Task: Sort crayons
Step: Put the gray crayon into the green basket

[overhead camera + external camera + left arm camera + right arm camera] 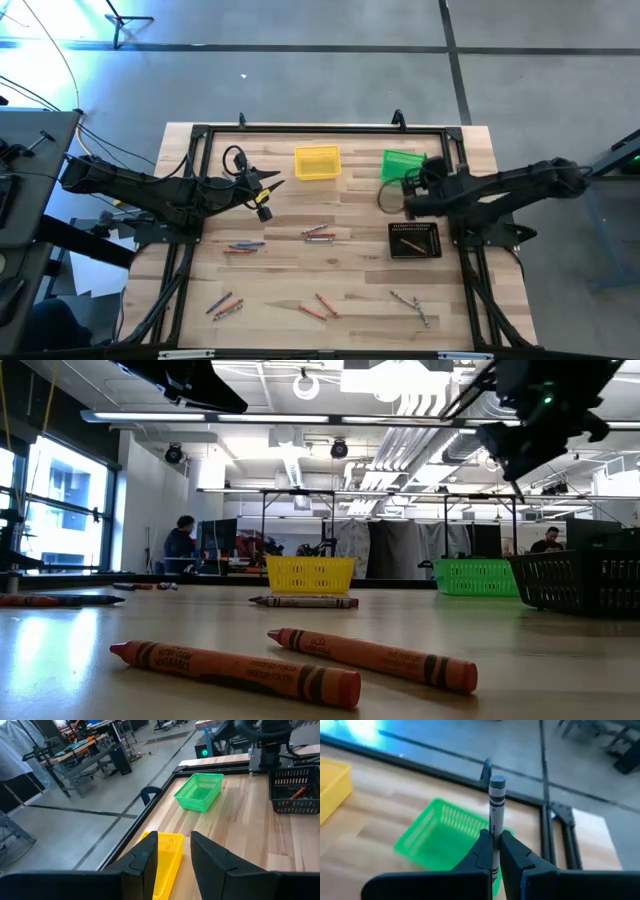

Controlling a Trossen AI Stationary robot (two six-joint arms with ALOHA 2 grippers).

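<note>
- Right gripper is clamped on a grey crayon; the stick stands up past the fingertips, pinched near its lower end.
- It hangs above the near edge of the green bin, not yet centred over the basket.
- Step in hand, as I read it: drop the grey one into the green bin. Move further over the bin's middle before letting go; with the grip this low, the long free end may tip the stick outward over the rim.
- Lower toward the bin, then open. A release from up high risks a bounce off the mesh wall.
- Black bin, just in front of the green bin, already holds at least one orange-red crayon.
- Left gripper waits on the far side of the yellow bin from the green bin, fingers apart and empty.
- Loose crayons lie on the table, well in front of the green bin, in several small groups.
</note>
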